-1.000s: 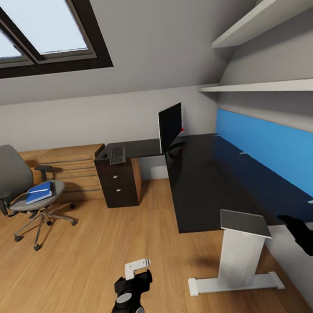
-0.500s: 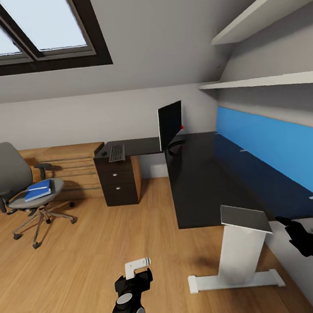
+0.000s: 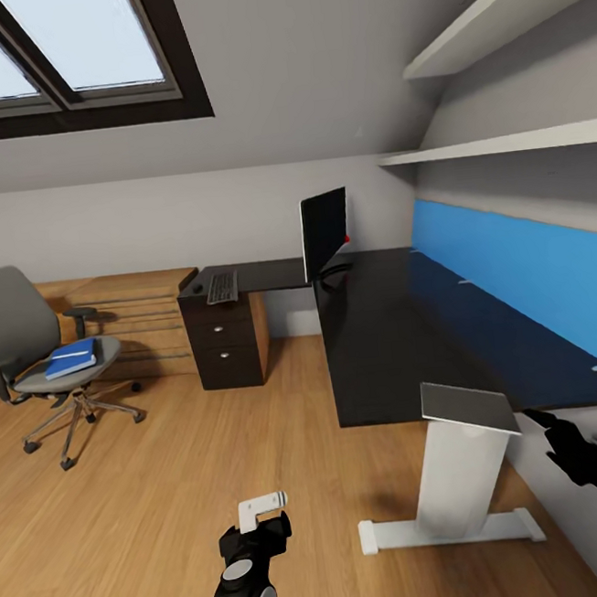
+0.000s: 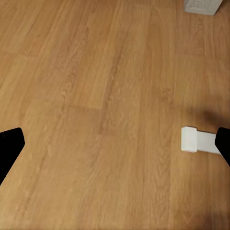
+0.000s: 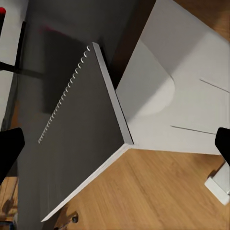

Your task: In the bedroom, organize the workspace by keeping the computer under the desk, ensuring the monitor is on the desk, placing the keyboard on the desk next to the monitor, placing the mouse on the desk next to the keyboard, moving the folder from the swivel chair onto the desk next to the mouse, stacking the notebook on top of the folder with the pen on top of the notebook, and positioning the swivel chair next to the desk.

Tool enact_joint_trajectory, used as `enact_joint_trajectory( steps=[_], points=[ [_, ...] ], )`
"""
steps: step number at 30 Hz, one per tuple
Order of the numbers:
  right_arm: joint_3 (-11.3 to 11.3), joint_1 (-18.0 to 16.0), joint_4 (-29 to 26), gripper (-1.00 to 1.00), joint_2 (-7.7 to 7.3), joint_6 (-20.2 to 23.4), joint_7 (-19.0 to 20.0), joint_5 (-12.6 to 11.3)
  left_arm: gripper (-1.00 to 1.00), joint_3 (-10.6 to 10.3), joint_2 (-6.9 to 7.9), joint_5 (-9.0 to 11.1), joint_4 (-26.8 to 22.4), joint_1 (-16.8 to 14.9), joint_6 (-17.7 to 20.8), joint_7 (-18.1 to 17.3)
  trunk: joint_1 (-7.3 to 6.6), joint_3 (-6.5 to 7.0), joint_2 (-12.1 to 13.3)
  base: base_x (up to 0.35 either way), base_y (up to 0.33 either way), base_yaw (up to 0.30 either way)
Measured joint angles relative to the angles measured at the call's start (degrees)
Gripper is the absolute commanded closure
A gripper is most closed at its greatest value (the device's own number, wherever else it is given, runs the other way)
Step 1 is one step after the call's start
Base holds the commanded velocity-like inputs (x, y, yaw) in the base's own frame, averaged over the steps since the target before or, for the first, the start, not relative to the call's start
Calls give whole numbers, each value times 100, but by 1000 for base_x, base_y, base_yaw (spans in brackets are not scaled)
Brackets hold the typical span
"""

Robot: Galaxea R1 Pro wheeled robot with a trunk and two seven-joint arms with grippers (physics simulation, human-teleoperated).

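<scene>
From my seat, far left in the head view, I see the swivel chair: grey padded seat and curved back, black armrests, chrome star base on small dark casters, standing on the warm, grained wood floor. The folder lies flat on its seat, a bright blue slab with a white page edge. Behind the chair runs a low light-wood cabinet with stepped fronts. Next comes a dark drawer block under the short wing of the desk, whose top is glossy black and L-shaped. The keyboard rests on that short wing, slim and rectangular, with dark keys. At the inner corner the monitor stands upright on the desk, seen nearly edge-on, a thin dark panel with a small red dot at a lower corner. Low in the middle hangs my left gripper, black with a pale tip; in the left wrist view its dark fingertips sit wide apart over bare planks, so it is spread and empty. The desk's long wing runs right, backed by a flat blue panel and carried on a white leg with a flat foot. White shelves jut from the wall above. My right gripper is a black shape below the desk edge; in the right wrist view its tips stand far apart, holding nothing.
</scene>
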Motion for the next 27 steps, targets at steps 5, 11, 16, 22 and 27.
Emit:
enact_joint_trajectory(
  steps=[5,11,16,22,27],
  points=[
    [0,-1,1,-100,-1,0,196,-33,-100,-1,0,0,6,0,2,0,110,-90,-201,0,0,0],
    [3,3,-1,-100,-9,25,685,-51,-100,-7,0,0,15,0,2,0,242,-198,-441,0,0,0],
    [3,2,-1,-100,-10,33,728,-47,-100,-8,0,0,22,0,1,0,352,-287,-642,0,0,0],
    [3,3,-1,-100,-6,33,741,-34,-100,-33,0,0,83,0,0,0,483,-395,-883,0,0,0],
    [4,3,-5,-100,-3,28,742,-23,-100,-35,0,0,93,0,1,0,593,-485,-1083,0,0,0]
  ],
)
